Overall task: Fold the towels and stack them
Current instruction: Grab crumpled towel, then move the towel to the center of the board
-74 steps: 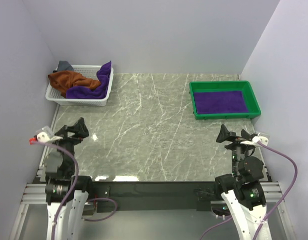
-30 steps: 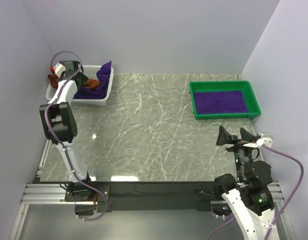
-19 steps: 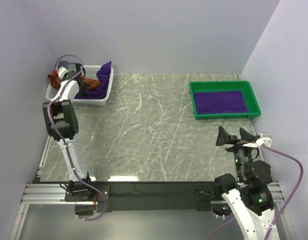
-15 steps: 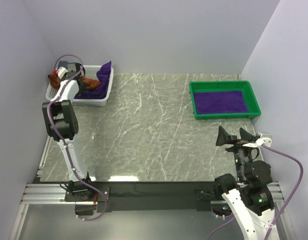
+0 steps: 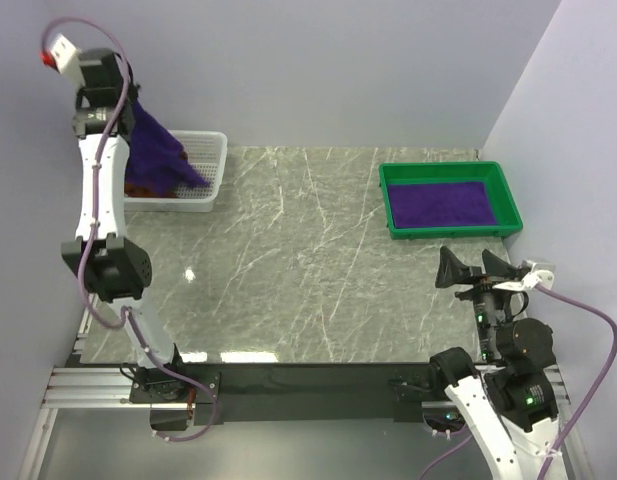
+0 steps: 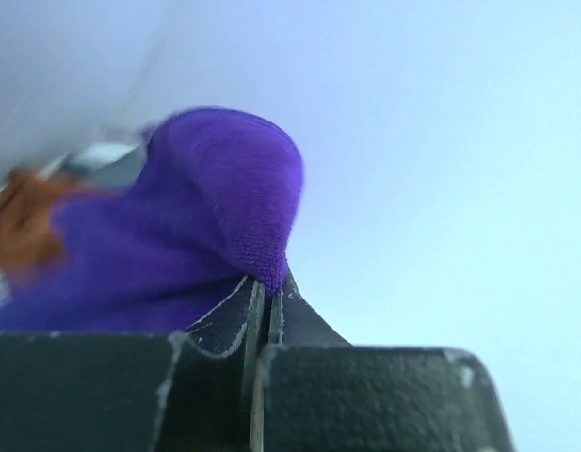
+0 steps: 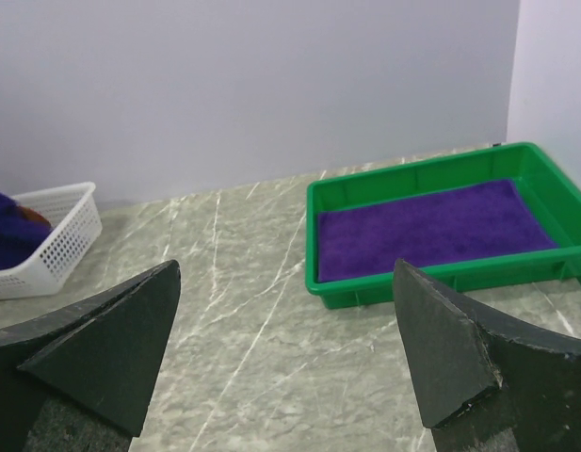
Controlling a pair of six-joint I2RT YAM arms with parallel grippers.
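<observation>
My left gripper [image 5: 125,100] is raised high above the white mesh basket [image 5: 206,168] and is shut on a corner of a purple towel [image 5: 158,152], which hangs down into the basket. In the left wrist view the jaws [image 6: 269,287] pinch the purple towel's [image 6: 210,202] folded edge. A rust-brown towel [image 5: 140,189] lies in the basket under it and shows blurred as the rust-brown towel [image 6: 22,221] from the wrist. A second purple towel [image 5: 437,203] lies flat in the green tray [image 5: 393,203]. My right gripper [image 5: 478,266] hovers open and empty near the table's right front.
The right wrist view shows the green tray [image 7: 314,247] ahead right with its purple towel [image 7: 427,229], and the basket [image 7: 55,235] far left. Grey walls close in the table at the back and both sides.
My left gripper shut on the purple towel in the basket, then rose well above it, pulling the towel up. The right arm has barely moved.
</observation>
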